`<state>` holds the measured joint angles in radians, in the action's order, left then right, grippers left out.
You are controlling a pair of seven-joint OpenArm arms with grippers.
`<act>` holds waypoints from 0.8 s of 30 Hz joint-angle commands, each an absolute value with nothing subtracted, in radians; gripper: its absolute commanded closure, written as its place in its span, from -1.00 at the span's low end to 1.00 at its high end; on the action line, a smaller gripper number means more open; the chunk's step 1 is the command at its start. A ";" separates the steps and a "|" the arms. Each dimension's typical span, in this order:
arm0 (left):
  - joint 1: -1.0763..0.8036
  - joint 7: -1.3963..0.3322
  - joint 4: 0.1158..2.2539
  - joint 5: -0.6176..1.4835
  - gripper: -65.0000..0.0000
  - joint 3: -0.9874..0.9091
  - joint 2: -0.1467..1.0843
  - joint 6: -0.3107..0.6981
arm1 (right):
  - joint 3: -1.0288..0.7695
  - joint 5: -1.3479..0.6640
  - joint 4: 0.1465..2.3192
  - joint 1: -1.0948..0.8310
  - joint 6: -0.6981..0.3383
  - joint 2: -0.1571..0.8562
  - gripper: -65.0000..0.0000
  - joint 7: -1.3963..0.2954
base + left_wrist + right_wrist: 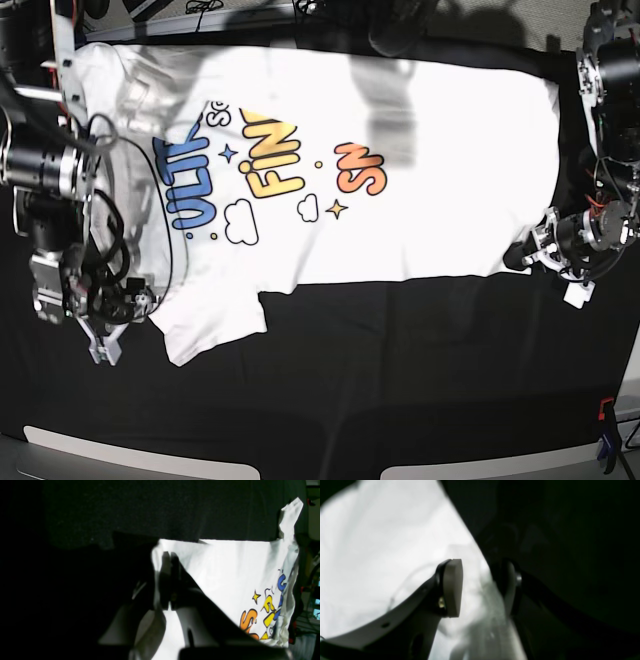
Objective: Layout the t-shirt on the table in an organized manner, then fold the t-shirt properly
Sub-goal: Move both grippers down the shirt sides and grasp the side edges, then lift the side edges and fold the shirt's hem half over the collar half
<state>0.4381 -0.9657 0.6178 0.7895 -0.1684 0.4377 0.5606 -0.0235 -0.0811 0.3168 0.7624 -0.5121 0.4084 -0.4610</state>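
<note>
The white t-shirt (400, 200) lies spread print-up across the far half of the black table (400, 380); one sleeve (205, 325) sticks out toward the near left. In the base view my left gripper (522, 254) sits at the shirt's near right hem corner. The left wrist view shows that gripper (170, 562) shut on the hem corner of the t-shirt (225, 575), with the printed letters at the right. My right gripper (106, 348) is at the sleeve's outer edge. Its fingers (452, 587) stand apart with white t-shirt cloth (382, 542) between and under them.
A red and blue clamp (603, 428) sits at the table's near right edge. Cables and gear (200, 10) lie beyond the far edge. The right arm's body and cables (60, 190) overlap the shirt's left side. White strips (130, 452) line the front edge.
</note>
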 commanded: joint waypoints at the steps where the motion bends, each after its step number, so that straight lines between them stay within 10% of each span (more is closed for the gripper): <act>1: 0.451 -0.990 0.624 0.761 1.00 -0.164 0.447 0.555 | -0.027 -0.078 0.328 0.781 -0.521 0.412 0.23 -0.466; 8: 0.452 -0.978 0.624 0.761 1.00 -0.164 0.447 0.555 | -0.026 -0.078 0.329 0.719 -0.563 0.364 0.25 -0.434; 14: 0.452 -0.976 0.624 0.761 1.00 -0.164 0.447 0.555 | -0.027 -0.082 0.351 0.731 -0.557 0.345 1.00 -0.384; 24: 0.498 -0.900 0.624 0.760 1.00 -0.164 0.447 0.599 | -0.027 -0.081 0.518 0.752 -0.530 0.344 1.00 -0.396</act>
<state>0.4690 -0.9051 0.6140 0.7582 -0.1635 0.4351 0.5995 -0.0254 -0.0685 0.4942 0.7105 -0.5293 0.3309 -0.4175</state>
